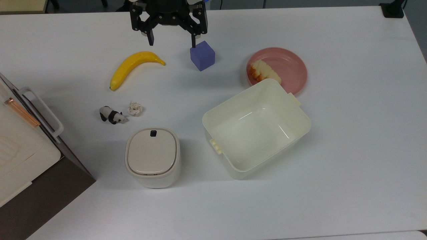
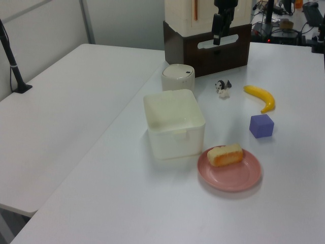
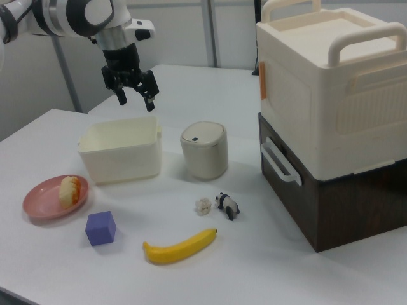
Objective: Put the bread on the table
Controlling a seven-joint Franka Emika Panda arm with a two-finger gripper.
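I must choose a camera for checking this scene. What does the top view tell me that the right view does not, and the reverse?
The top view looks straight into the tub, whose floor is bare, and the tub's wall covers one end of the bread. The right view gives the whole bread on the pink plate, apart from the tub, and the hand hanging well above the table on the white arm. Both give the open hand, banana, purple cube, panda and lidded bin.

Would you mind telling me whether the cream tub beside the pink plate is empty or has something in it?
Empty. The top view looks straight into the cream tub, and its bare floor shows nothing inside; the bread lies on the pink plate beside it.
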